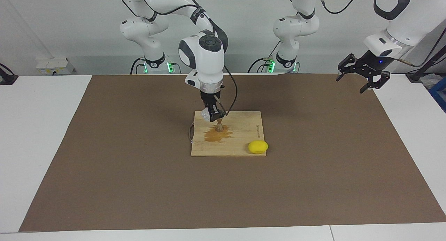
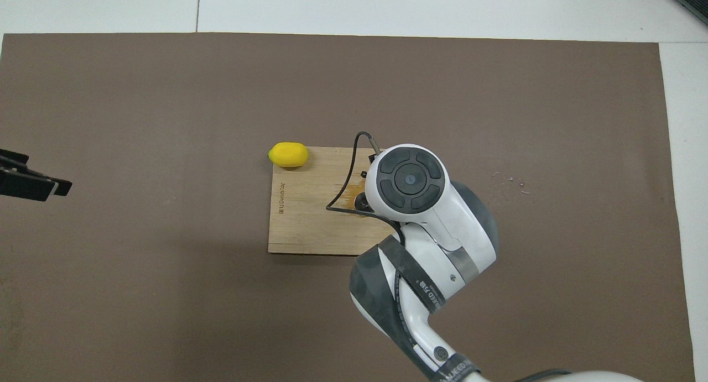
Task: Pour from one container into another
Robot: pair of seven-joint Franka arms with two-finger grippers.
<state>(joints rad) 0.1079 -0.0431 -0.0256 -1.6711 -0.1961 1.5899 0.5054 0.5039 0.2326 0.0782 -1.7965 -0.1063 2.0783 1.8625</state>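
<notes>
Two pincers | right pincer [image 1: 213,116] clamped on tipped clear squat cup [image 1: 206,115] over upright steel hourglass jigger [image 1: 219,126], bamboo board [image 1: 244,129] mid-surface | left pincer [image 1: 362,80] apart, waiting above mat's corner

Bright, even light falls from above. The brown mat [image 1: 139,185] shows no glare, and the arm over the wooden board [image 1: 240,148] casts only a soft, faint shadow. The lemon [image 1: 258,147] is crisp in both views. The white bench [image 2: 442,9] looks slightly washed out.
</notes>
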